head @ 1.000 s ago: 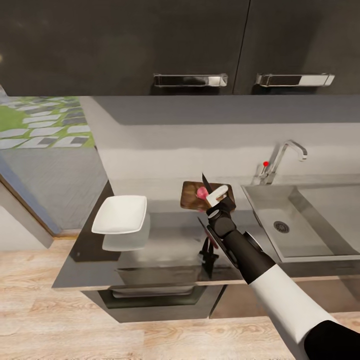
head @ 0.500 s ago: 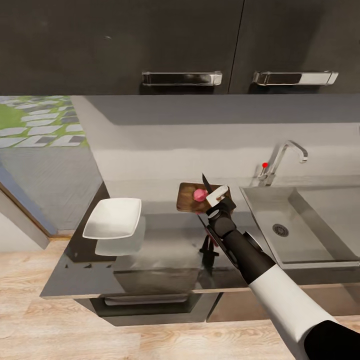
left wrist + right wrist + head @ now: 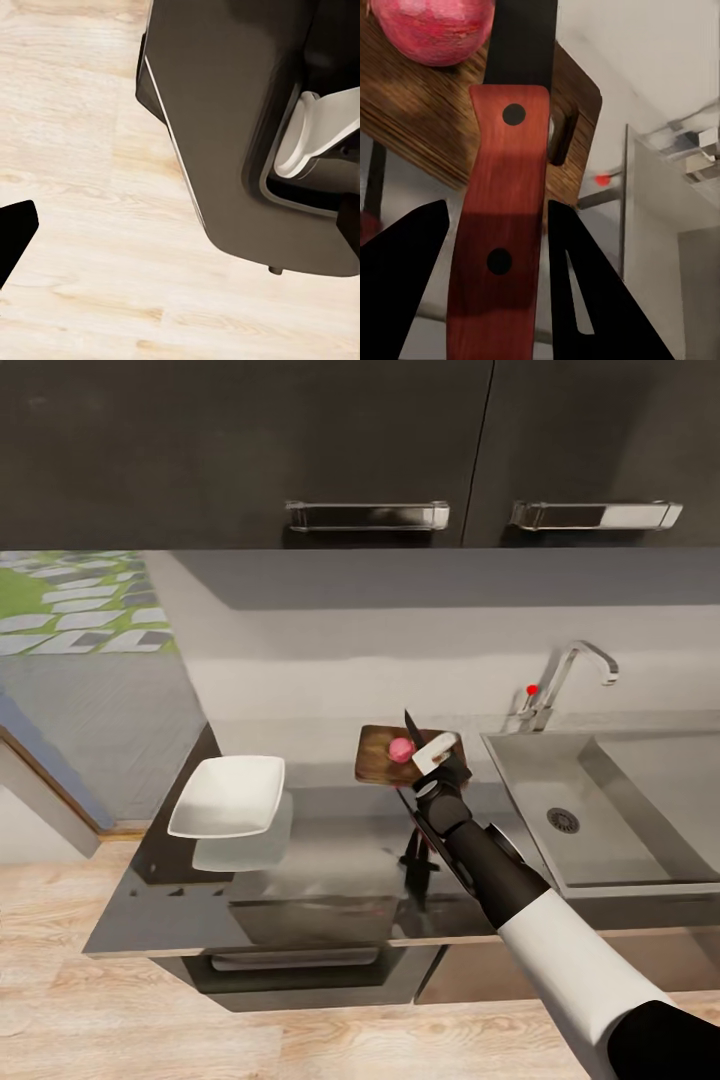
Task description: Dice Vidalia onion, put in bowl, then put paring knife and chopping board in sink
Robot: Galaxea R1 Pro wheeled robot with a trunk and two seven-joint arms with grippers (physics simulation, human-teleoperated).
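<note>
One claw (image 3: pixel 437 752) still grips the paring knife (image 3: pixel 507 195) beside the Vidalia onion (image 3: pixel 401 749).

Dark wall cabinets (image 3: pixel 300 450), wooden floor (image 3: pixel 120 1020)

A home kitchen: dark wall cabinets (image 3: pixel 360 450) with chrome bar handles (image 3: pixel 367 515) hang over a glossy grey countertop (image 3: pixel 330 860); at its right end sits a stainless steel sink (image 3: pixel 600 810) with a curved chrome tap (image 3: pixel 570 680). A wooden chopping board (image 3: pixel 380 755) lies at the countertop's back edge; light wood flooring (image 3: pixel 150 1020) runs below.
</note>
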